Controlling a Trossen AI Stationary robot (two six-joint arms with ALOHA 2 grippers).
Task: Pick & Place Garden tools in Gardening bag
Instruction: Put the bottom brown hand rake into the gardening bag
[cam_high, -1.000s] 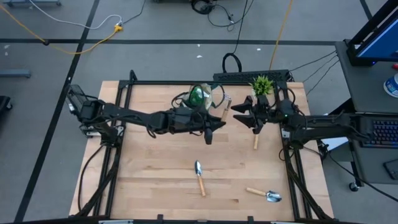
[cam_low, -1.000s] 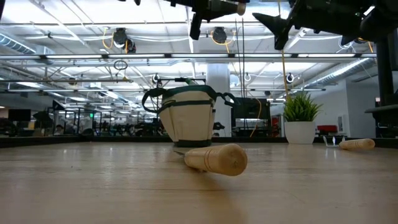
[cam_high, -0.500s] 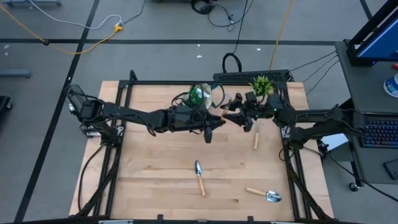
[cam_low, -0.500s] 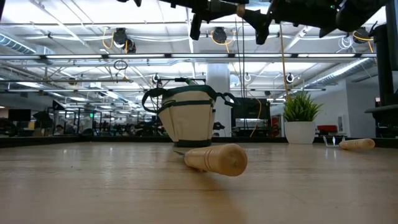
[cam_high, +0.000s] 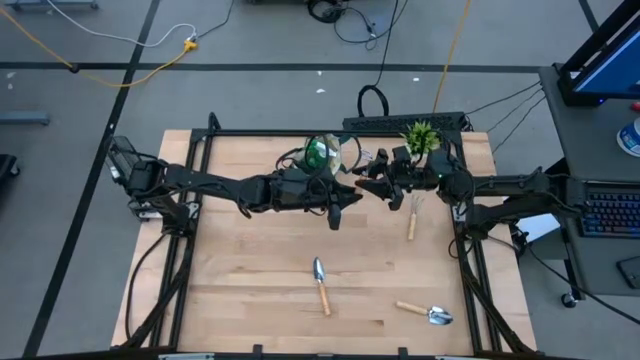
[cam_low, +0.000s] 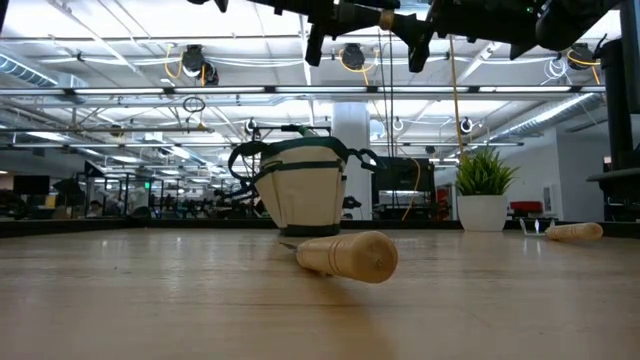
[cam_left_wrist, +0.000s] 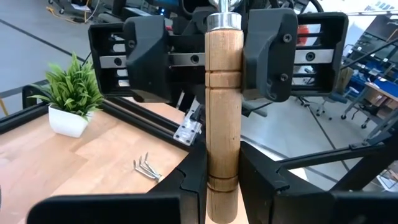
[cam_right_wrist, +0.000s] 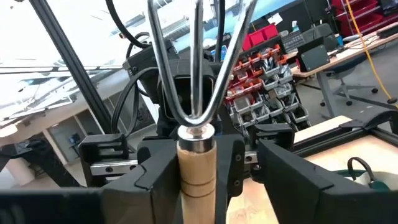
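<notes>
While both grippers meet above the table, the left gripper (cam_left_wrist: 222, 186) clenches a wooden-handled fork rake (cam_left_wrist: 222, 112). The right gripper (cam_high: 372, 180) brackets the same handle — fingers (cam_left_wrist: 268, 53) parted. The gardening bag (cam_high: 322, 155) sits just behind.

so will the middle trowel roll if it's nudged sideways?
Probably only a little. The trowel has a round, smooth-looking wooden handle that would likely rock or roll. Its wider metal blade lies on the table and should stop it early. It looks stiff, so it would likely pivot as one piece.
</notes>
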